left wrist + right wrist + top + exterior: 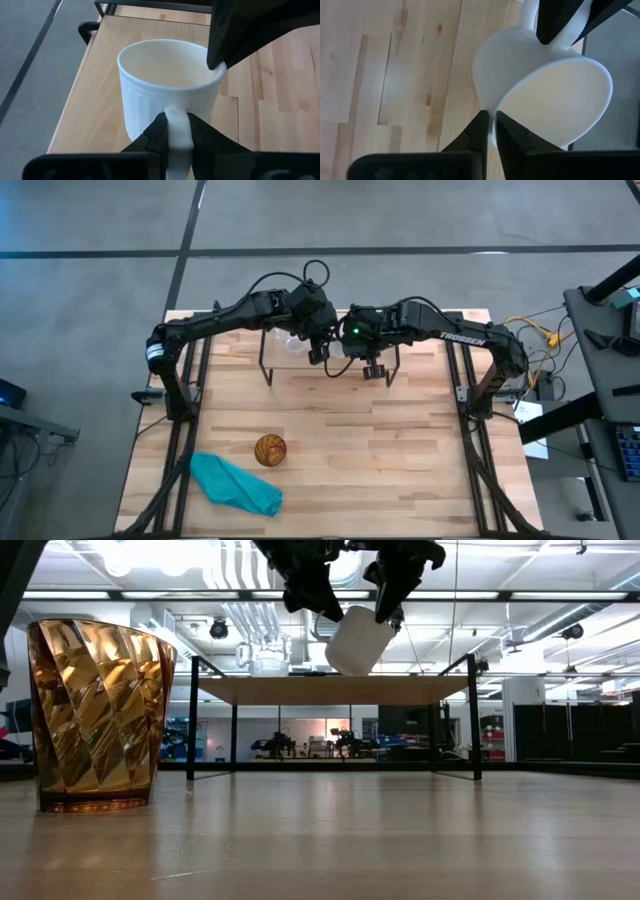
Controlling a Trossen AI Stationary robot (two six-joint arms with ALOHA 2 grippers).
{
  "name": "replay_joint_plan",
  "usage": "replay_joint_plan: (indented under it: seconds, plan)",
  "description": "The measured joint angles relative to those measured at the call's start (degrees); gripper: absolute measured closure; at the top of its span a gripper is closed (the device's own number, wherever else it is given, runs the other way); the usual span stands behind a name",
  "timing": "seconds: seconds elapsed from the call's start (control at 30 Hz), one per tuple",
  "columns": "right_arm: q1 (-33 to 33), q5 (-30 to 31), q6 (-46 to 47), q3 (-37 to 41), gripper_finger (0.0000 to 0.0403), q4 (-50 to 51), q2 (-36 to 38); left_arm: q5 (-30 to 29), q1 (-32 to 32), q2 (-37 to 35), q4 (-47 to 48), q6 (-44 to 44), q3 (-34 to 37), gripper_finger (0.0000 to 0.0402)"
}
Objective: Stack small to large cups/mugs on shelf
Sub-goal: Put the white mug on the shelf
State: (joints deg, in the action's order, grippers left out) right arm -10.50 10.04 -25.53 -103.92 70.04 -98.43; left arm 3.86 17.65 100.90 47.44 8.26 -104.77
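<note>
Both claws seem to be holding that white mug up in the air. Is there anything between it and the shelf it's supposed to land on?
Nothing visible blocks it. The white mug hangs tilted just above the shelf, held by the left gripper on its handle and the right gripper on its rim. A small clear glass cup stands on the shelf, off to one side.

We're seeing both pincers holding the white mug [358, 640] tilted, above the shelf [330, 690]. Amber cup [97, 715] is standing upright on the counter [400, 840], near left, well apart from the shelf.
</note>
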Motion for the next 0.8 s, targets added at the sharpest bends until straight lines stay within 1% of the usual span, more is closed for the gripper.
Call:
replay_joint_plan:
  seconds: [0.13,0.23,0.5,0.63,0.8]
  plan:
    - [-0.01,0.04,0.0,0.0,0.0355,-0.11,0.0,0.12,-0.02,0.02,0.0,-0.04,0.0,0.0369]
    - [0.0,0.04,0.02,-0.04,0.0347,-0.35,0.0,0.15,-0.02,0.04,-0.02,-0.12,0.0,0.0369]
    - [0.0,0.05,0.02,-0.04,0.0344,-0.28,0.07,0.15,-0.02,0.04,0.03,-0.12,0.0,0.0369]
    - [0.07,1.1,0.14,-0.04,0.0344,-0.18,0.37,0.1,-0.02,0.04,0.02,-0.19,0.0,0.037]
    - [0.13,1.68,2.96,-0.04,0.0344,0.25,1.09,0.09,0.02,0.04,0.17,-0.2,0.01,0.037]
